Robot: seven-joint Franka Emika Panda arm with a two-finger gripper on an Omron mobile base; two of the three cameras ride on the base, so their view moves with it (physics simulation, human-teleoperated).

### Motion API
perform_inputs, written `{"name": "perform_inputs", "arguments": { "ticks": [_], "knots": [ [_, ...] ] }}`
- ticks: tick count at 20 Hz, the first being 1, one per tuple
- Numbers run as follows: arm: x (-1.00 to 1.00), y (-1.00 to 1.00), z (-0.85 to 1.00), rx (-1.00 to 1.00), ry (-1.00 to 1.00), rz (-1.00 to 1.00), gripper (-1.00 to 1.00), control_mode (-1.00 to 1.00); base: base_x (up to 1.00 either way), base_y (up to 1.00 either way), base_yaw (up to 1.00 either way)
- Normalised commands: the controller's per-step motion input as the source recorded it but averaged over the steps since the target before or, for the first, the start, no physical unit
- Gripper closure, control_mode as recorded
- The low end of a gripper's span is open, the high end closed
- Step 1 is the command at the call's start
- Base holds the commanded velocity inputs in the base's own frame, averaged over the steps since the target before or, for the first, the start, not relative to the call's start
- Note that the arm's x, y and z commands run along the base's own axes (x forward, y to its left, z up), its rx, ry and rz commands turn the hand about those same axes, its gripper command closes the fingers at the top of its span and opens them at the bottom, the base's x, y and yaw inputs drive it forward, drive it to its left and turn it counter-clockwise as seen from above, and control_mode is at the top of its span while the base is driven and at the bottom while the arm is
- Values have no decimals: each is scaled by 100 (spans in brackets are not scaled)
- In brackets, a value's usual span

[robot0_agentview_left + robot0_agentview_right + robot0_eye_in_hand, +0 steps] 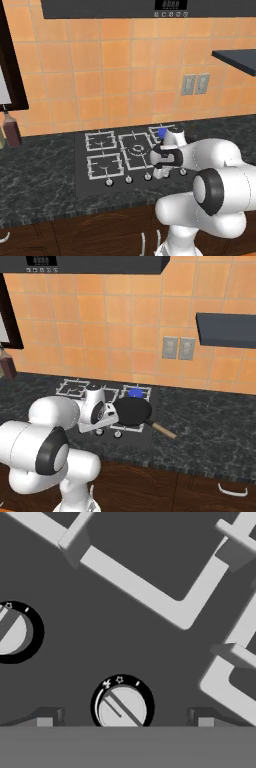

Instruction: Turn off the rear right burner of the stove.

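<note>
The rear right burner (134,392) sits at the far right of the stove (100,177), close to the tiled wall, and shows a blue flame. In the left base view the flame (162,132) appears just behind the robot's wrist. A black frying pan (133,410) rests on the near right grate, directly in front of the lit burner, with its wooden handle (164,430) pointing right and toward the counter edge. The row of round knobs (128,179) runs along the near edge of the cooktop.

The gripper (122,724) is low over the knob row, at its right part. In the hand view the fingertips (45,720) stand spread, one on each side of a round knob (122,707), not touching it. A second knob (12,633) lies at the left edge of that view. The dark marbled counter (35,170) surrounds the stove.
</note>
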Motion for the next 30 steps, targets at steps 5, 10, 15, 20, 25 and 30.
{"name": "perform_inputs", "arguments": {
  "ticks": [5,10,15,20,25,30],
  "knots": [
    [0,0,-20,0,0,1,-100,-100,0,0,0],
    [0,0,-26,0,0,1,-100,-100,0,0,0],
    [-1,0,-24,0,-1,2,-100,-100,0,0,0],
    [-3,1,-25,0,-6,2,-100,-100,0,0,0],
    [0,13,-30,0,-5,1,100,-100,0,0,0],
    [-7,37,-28,0,-14,0,100,-100,0,0,0]
  ]
}}
